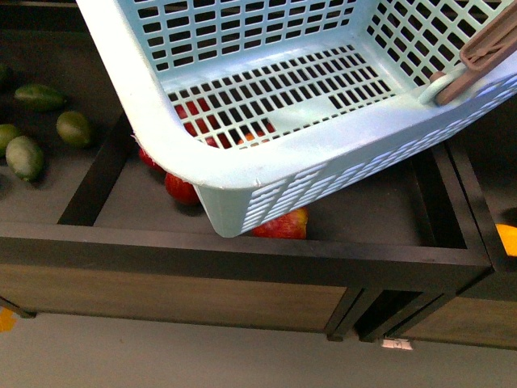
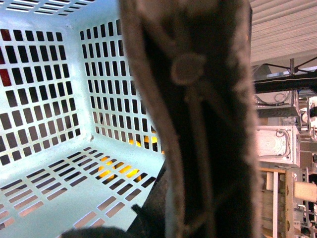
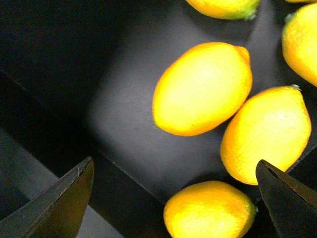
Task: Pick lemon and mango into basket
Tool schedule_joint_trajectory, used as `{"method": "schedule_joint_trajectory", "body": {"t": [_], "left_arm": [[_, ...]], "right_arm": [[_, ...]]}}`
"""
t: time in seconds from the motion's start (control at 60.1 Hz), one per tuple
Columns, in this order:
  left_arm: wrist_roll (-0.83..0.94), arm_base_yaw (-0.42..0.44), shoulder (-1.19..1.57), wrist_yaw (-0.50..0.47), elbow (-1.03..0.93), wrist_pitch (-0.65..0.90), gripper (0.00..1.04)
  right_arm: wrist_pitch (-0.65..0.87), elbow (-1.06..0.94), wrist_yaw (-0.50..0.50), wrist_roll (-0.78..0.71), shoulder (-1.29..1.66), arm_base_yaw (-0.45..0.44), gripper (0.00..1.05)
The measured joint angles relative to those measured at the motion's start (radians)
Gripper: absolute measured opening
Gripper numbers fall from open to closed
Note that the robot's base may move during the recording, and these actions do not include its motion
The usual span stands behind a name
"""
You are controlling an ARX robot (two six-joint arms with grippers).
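**Front view.** The basket (image 1: 242, 174), pale aqua with slotted walls and floor, hangs tilted above the dark counter (image 1: 242, 257). Its near corner is lowest, and one brown ribbed handle (image 1: 485, 52) lies on its far right rim. The mango (image 1: 283, 225), red fading to yellow, lies in the counter compartment directly under that corner. Other red fruits (image 1: 181, 187) lie beside it, some seen only through the basket's slots. Green fruits (image 1: 24, 156) lie in the compartment to the left.

**Left wrist view.** The inside of the basket fills the left part of the frame, crossed by a blurred dark-brown band (image 2: 198, 124) close to the lens. I cannot make out my left tool here, nor tell whether it is apart or together.

**Right wrist view.** My right tool (image 3: 173, 161) hangs with its fingers (image 3: 64, 203) wide apart, gripping nothing, above several yellow fruits (image 3: 203, 89) on a dark compartment floor. They lie close together, two of them touching. I cannot tell which one is the lemon.
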Motion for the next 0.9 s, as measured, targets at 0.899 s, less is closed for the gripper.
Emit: {"method": "schedule_joint_trajectory", "body": {"t": [0.899], "left_arm": [[0.000, 0.000, 0.000, 0.004, 0.000, 0.000, 0.05]], "right_arm": [[-0.148, 0.303, 0.061, 0.130, 0.221, 0.003, 0.96]]}}
